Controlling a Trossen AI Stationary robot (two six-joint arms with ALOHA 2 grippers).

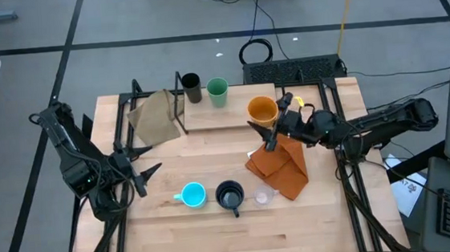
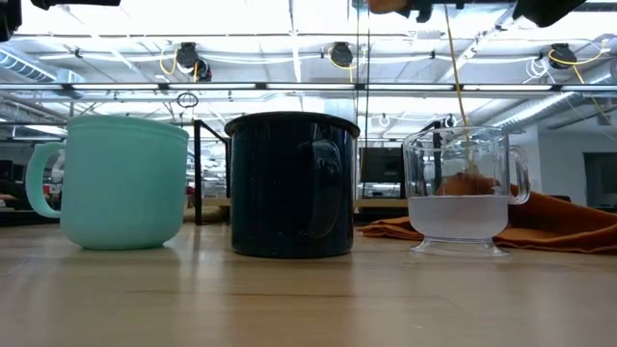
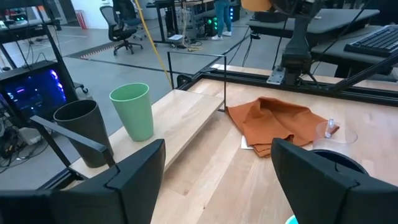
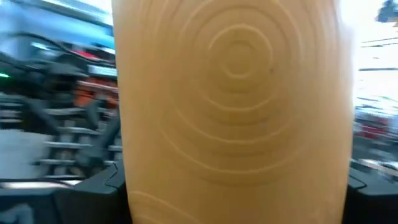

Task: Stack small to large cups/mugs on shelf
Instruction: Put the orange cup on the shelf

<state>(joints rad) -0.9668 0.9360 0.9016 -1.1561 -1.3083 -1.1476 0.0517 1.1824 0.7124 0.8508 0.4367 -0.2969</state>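
Right gripper [image 1: 277, 122], centre-right of the high view: closed on the orange cup [image 1: 262, 108], which sits over the right end of the shelf [image 1: 232, 113]; whether the cup touches the board or hangs just above it cannot be told. In the right wrist view the orange cup [image 4: 233, 109] fills nearly the whole frame.

Shelf, upper centre of the high view: dark brown cup [image 1: 191, 87] and green cup [image 1: 217, 92] stand upright side by side near its back edge, brown to the left. A tan cloth [image 1: 154, 118] lies on the tabletop just left of the shelf.

Lower centre of the tabletop [image 1: 320, 215], in a row from left to right: light blue handled mug [image 1: 192, 195], dark navy handled mug [image 1: 230, 196], small clear cup [image 1: 263, 195]. An orange cloth [image 1: 280, 166] lies just right of the clear cup, below the right gripper.

Left gripper [image 1: 142, 174], left of the frame, near the table's left edge: fingers [image 3: 138, 171] part open, holding nothing, well apart from every cup.
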